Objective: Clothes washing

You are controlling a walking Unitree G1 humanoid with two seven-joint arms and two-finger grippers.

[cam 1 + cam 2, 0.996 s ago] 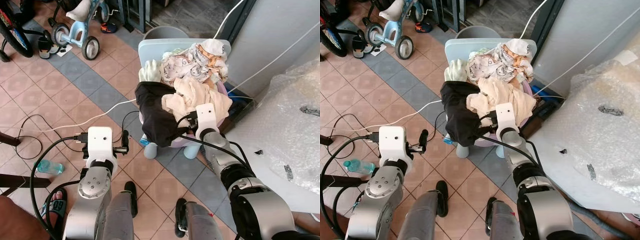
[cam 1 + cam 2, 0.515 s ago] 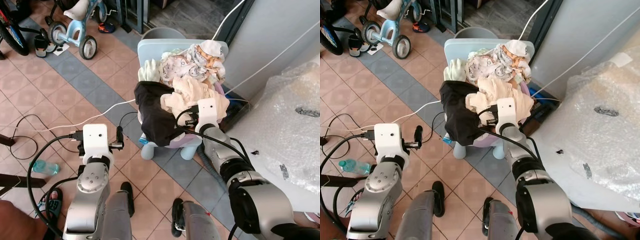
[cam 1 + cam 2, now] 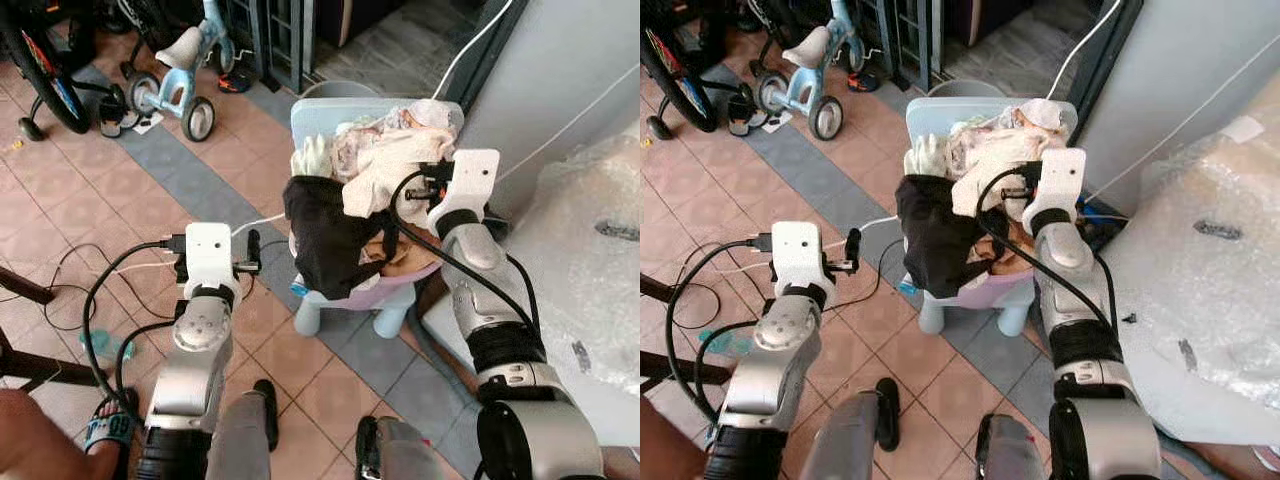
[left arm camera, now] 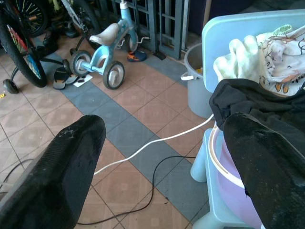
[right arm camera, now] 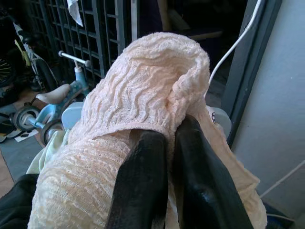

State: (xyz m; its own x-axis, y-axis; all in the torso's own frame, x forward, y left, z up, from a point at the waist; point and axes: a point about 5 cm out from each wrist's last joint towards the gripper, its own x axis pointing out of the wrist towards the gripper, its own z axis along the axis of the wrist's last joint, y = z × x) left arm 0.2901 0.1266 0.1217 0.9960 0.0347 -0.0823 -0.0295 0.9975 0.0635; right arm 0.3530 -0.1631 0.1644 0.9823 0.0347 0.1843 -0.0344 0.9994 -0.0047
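A heap of laundry sits in a purple basin (image 3: 402, 286) on a small light-blue chair (image 3: 328, 116). My right gripper (image 5: 167, 143) is shut on a cream crinkled cloth (image 3: 385, 168), held raised above the heap; its fingers (image 5: 142, 183) pinch a fold of it. A black garment (image 3: 325, 235) hangs over the basin's front, with patterned white clothes (image 3: 355, 145) behind it. My left gripper (image 3: 253, 252) is open and empty, low to the left of the chair. From the left wrist, the black garment (image 4: 257, 100) lies just beyond the gripper.
A blue tricycle (image 3: 190, 60) and a bicycle wheel (image 3: 45, 60) stand at the back left. A grey bucket (image 3: 340, 90) is behind the chair. Cords (image 3: 255, 222) cross the tiled floor. Bubble wrap (image 3: 590, 230) covers something at the right. A person's sandalled foot (image 3: 108, 428) is at the lower left.
My right gripper has risen, lifting the cream cloth off the heap. The camera has shifted, and the left gripper now sits a little higher and closer to the chair.
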